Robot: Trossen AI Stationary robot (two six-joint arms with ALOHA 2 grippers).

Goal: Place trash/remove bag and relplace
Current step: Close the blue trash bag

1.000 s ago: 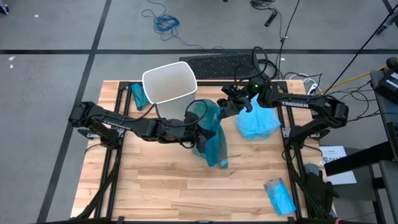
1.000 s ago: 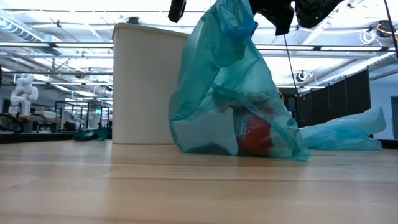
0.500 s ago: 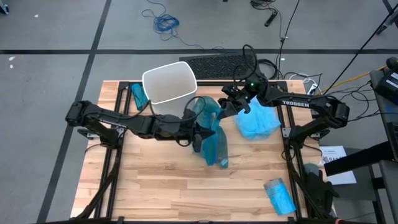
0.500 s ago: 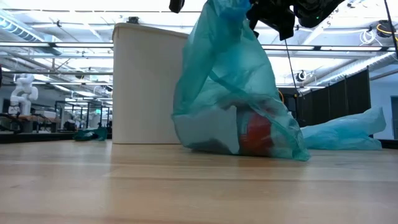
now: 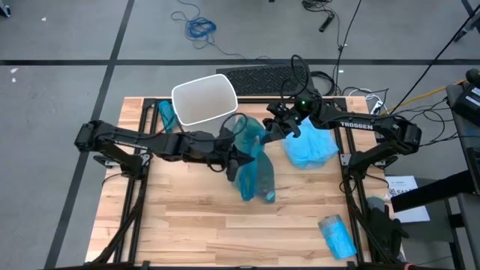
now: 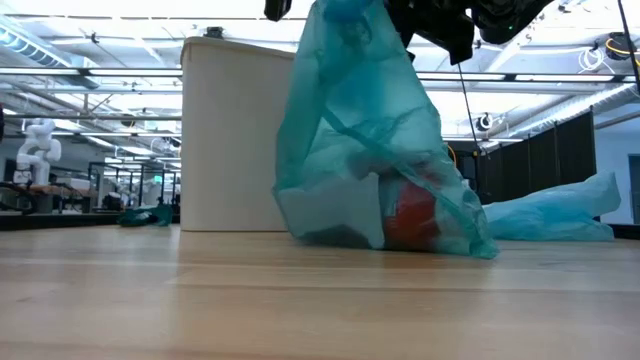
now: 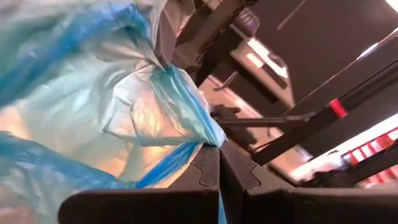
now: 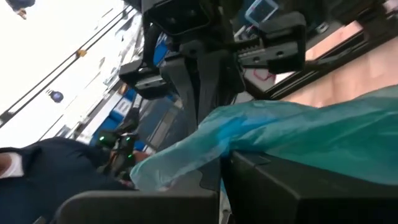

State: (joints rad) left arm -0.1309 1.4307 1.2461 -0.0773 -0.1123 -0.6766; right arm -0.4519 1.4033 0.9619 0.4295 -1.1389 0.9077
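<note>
On the wooden table [image 5: 187, 217], both end effectors pinch a bulging teal bag [image 5: 253, 161].

You see a pale wooden tabletop [image 5: 195, 217] on a grey floor [image 5: 67, 37] crossed by dark lines, where a blue cable [image 5: 199, 27] lies coiled. Beyond the tabletop, bright ceiling lights [image 6: 100, 45] run over a hall with dark cabinets [image 6: 545, 150].
</note>
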